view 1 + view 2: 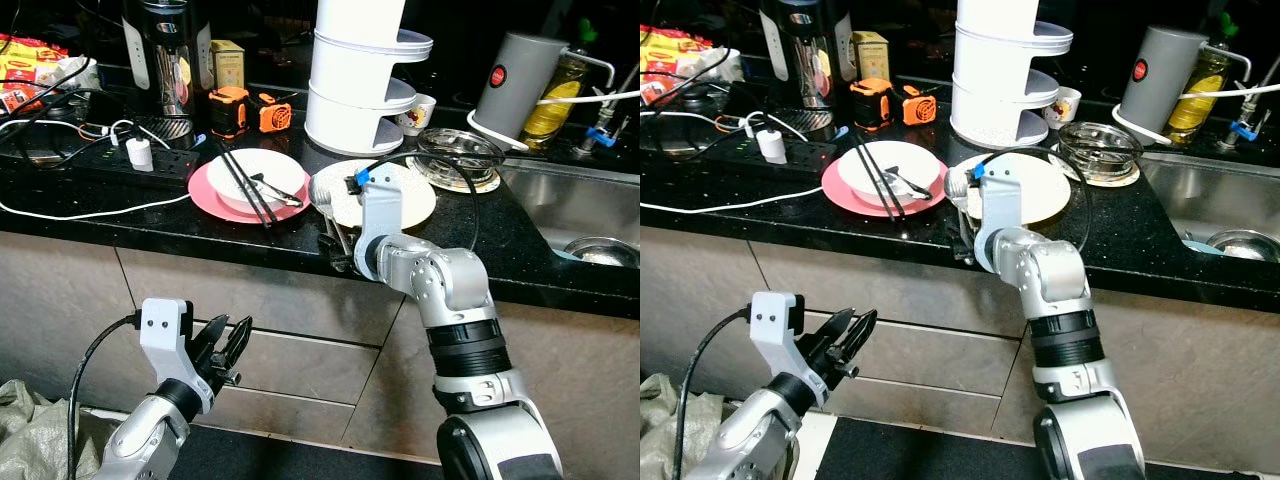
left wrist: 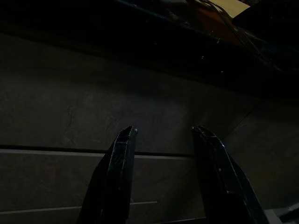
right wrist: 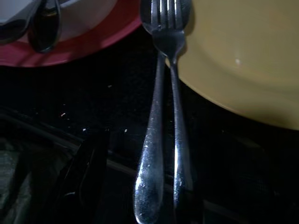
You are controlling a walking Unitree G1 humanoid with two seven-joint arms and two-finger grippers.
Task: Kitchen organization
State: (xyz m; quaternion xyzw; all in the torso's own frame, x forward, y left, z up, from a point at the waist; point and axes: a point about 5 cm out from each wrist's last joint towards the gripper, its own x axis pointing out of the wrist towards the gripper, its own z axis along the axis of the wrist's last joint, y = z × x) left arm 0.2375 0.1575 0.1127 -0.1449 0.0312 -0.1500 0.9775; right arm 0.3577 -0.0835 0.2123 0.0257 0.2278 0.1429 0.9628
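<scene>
A steel fork and a steel spoon lie stacked on the black counter, tines on the rim of a cream plate (image 1: 405, 200), handles reaching the counter's front edge. My right gripper (image 1: 338, 258) is at that edge, open, with the handles beside one black finger (image 3: 81, 177). To the left, a pink plate (image 1: 205, 195) carries a white bowl (image 1: 255, 180) holding black chopsticks (image 1: 245, 185) and a spoon. My left gripper (image 1: 225, 345) hangs open and empty, low in front of the cabinet drawers (image 2: 93, 116).
A white tiered container (image 1: 360, 90) stands behind the plates, with a glass dish (image 1: 458, 155), a grey canister (image 1: 515, 85) and the sink (image 1: 580, 210) to the right. A power strip (image 1: 130, 160), cables, orange tape measures (image 1: 250, 110) and a steel jug (image 1: 165, 60) crowd the left.
</scene>
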